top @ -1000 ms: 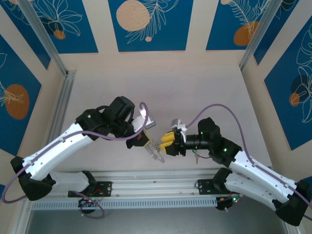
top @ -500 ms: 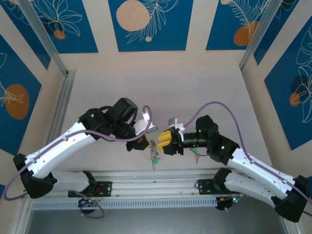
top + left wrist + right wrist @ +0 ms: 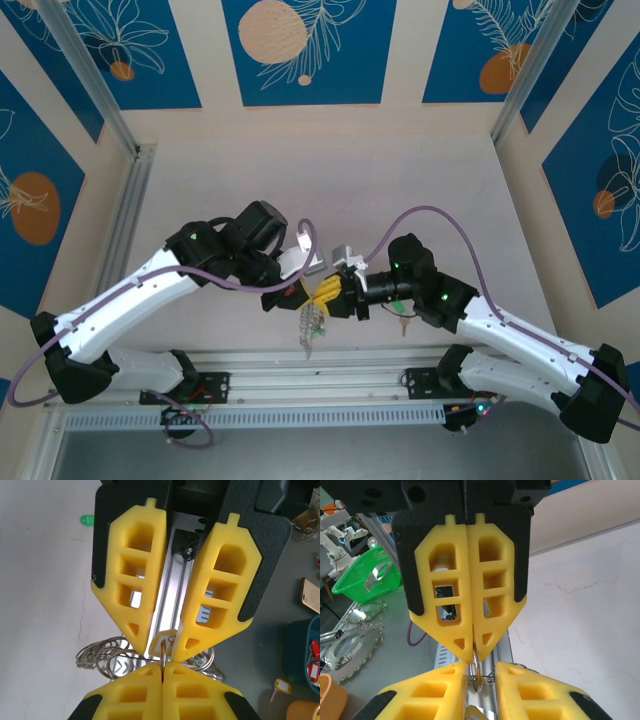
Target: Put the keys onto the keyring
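My left gripper (image 3: 303, 293) is shut on the edge of a thin metal ring (image 3: 163, 655), seen end-on between its fingers (image 3: 163, 666). The keyring bundle (image 3: 310, 328), several wire loops (image 3: 107, 652) with small tags, hangs below it over the table's near edge. My right gripper (image 3: 324, 296) faces it tip to tip. Its jaws (image 3: 480, 674) are narrowly apart, straddling the same ring (image 3: 476, 666). A green-tagged key (image 3: 87, 519) lies on the table beside the right arm.
An aluminium rail (image 3: 320, 365) runs along the near table edge right under the grippers. Beyond the edge stand a teal bin (image 3: 306, 650) and a green basket (image 3: 367, 577). A metal post (image 3: 118, 225) borders the table's left side.
The right gripper has moved left until its tips meet the left gripper's, and its jaws have narrowed. The ring bundle swung from tilted to hanging straight down.
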Tool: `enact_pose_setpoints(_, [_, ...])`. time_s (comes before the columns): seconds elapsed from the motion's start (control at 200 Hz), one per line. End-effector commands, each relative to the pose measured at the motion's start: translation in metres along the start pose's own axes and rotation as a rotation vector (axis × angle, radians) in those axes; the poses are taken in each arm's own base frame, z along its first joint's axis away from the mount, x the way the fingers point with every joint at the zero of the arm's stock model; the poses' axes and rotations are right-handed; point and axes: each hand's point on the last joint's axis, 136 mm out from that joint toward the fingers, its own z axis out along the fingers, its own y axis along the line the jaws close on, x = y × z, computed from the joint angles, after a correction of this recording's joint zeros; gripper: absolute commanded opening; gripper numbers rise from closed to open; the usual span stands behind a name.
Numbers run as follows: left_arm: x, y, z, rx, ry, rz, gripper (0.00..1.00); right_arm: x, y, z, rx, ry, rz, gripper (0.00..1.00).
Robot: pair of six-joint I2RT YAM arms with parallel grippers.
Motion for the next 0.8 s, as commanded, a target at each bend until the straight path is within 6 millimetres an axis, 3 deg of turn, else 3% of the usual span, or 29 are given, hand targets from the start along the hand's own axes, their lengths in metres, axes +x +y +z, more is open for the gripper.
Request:
enact_pose_setpoints(0.0, [-0.004,-0.013,-0.004,0.043,-0.001,0.040,0.00,-0.017,0.008,0.000,-0.031,-0.035,-0.043,0.15])
enact_pose_setpoints(0.16, [-0.005,-0.013,-0.005,0.037,-0.007,0.042,0.00,-0.013,0.005,0.003,-0.025,-0.012,-0.028,0.00])
enact_pose_setpoints(0.37, [-0.011,-0.017,-0.009,0.042,-0.059,0.044,0.00,-0.015,0.000,0.000,0.013,-0.033,-0.029,0.00])
enact_pose_setpoints(0.505, [-0.013,-0.018,-0.013,0.029,-0.121,0.046,0.47,-0.025,-0.004,-0.011,0.053,-0.113,-0.017,0.00])
enact_pose_setpoints(0.55, [-0.013,-0.018,-0.015,0.019,-0.148,0.046,0.58,-0.029,-0.005,-0.015,0.058,-0.146,-0.004,0.00])
enact_pose_setpoints(0.62, [-0.014,-0.017,-0.018,0.004,-0.189,0.044,0.62,-0.035,-0.004,-0.023,0.061,-0.200,0.013,0.00])
enact_pose_setpoints(0.79, [-0.021,-0.014,-0.020,-0.015,-0.310,0.043,0.60,-0.041,-0.001,-0.032,0.057,-0.298,0.023,0.00])
